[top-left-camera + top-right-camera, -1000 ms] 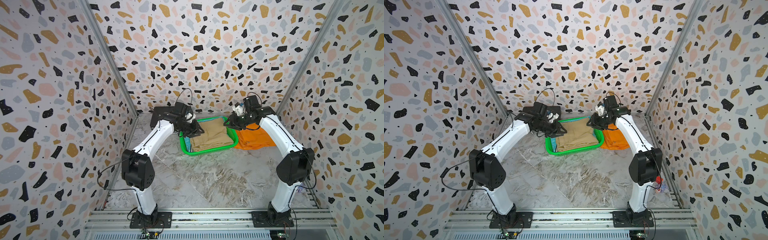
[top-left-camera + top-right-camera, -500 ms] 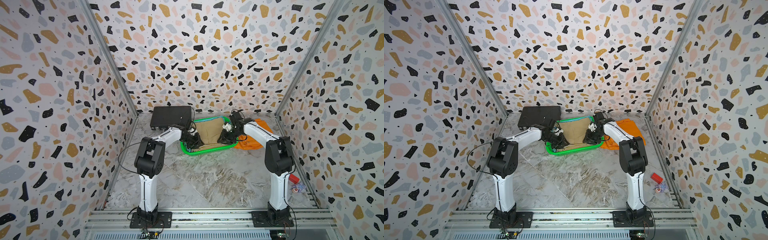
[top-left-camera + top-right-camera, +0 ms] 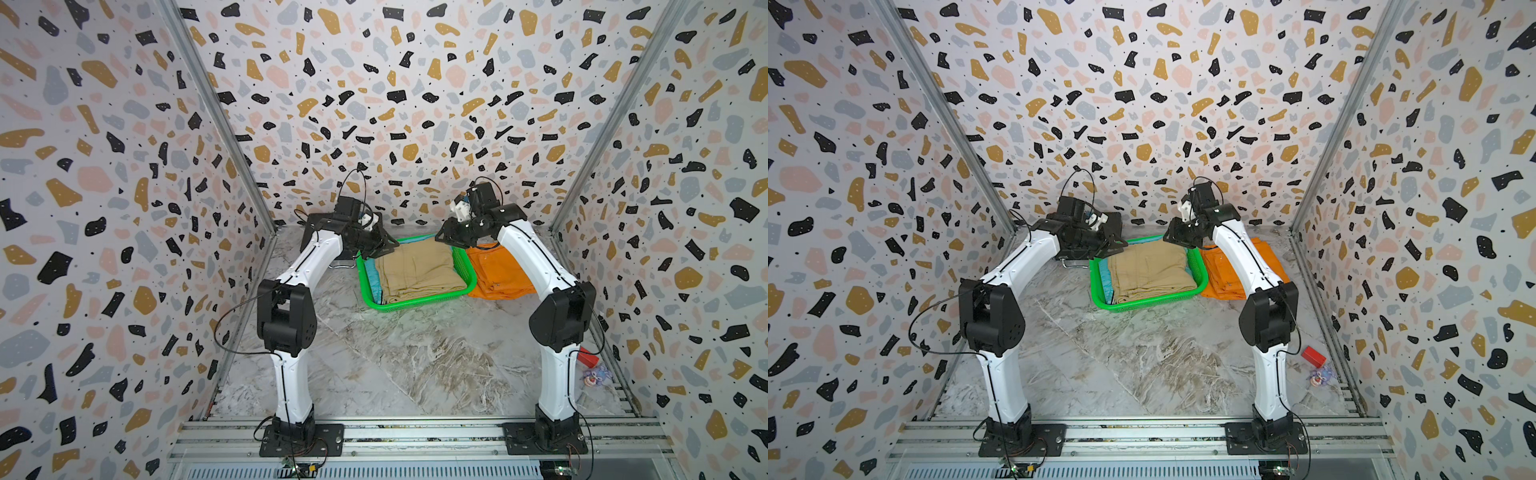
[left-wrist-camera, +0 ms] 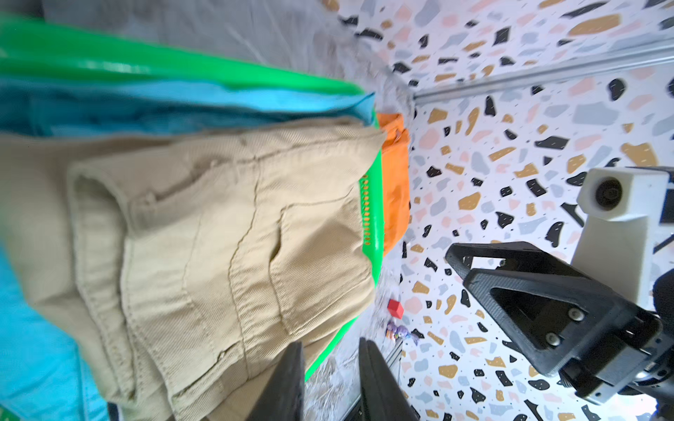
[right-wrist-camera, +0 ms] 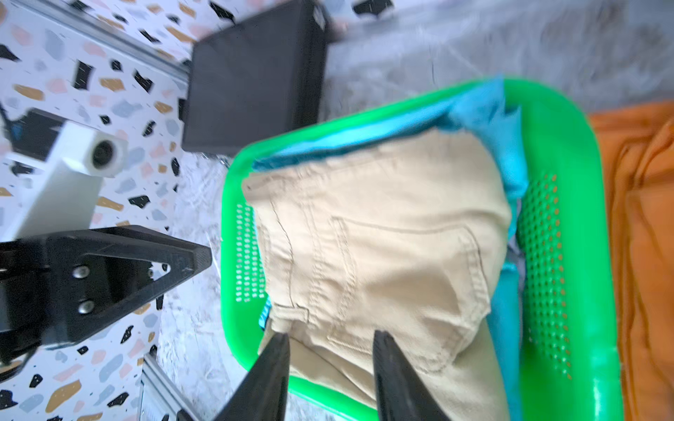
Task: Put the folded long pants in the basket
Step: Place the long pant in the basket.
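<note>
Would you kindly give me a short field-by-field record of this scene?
container: bright green perforated plastic basket, rectangular
inside: folded khaki-tan cloth pants on top, teal cloth pants beneath
outside: folded bright orange cloth pants, right of the basket
left gripper: open, empty, above the basket
right gripper: open, empty, above the basket
other: flat black case, left of the basket

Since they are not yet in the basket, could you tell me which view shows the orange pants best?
A top view: the orange pants lie beside the basket, mostly visible, partly behind the right arm. The right wrist view crops them at the frame edge; the left wrist view shows a sliver past the basket wall.
</note>
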`<state>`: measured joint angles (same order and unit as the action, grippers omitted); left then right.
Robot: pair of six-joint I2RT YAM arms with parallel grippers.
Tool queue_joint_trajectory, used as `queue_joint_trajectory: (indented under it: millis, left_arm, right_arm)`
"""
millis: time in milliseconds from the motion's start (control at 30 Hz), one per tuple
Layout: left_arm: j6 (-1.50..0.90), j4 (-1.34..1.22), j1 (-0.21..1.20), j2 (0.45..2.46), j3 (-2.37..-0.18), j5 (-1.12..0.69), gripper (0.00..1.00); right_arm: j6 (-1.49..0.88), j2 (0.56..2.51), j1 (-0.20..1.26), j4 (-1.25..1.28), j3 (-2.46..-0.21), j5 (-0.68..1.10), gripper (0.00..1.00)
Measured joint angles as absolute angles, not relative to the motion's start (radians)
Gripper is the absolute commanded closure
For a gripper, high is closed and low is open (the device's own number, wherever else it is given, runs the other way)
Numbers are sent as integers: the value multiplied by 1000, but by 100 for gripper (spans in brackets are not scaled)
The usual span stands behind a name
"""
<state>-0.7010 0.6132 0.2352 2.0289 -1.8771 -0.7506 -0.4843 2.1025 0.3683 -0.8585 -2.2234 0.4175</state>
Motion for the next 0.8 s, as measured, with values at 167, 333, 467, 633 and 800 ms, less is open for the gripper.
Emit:
queue_joint_trajectory:
  millis: [167, 333, 467, 633, 800]
  left_arm:
    - [-696, 608, 215, 2118, -1942, -726, 71]
    - [-693, 607, 197, 2312, -1959, -717, 72]
    - [-677, 601, 191, 2333, -1962, -743, 71]
    - [-673, 630, 187, 2346, -2001, -735, 69]
    - [-655, 696, 179, 2437, -2142, -766, 69]
  right_arm:
    - [-475, 2246, 367, -795, -2371, 381, 61]
    - [-474, 2504, 361, -789, -2431, 342, 64]
    - [-473, 2557, 358, -788, -2432, 353, 63]
    - [-464, 2511, 360, -802, -2411, 310, 62]
    - [-480, 2418, 360, -704, -2200, 287, 63]
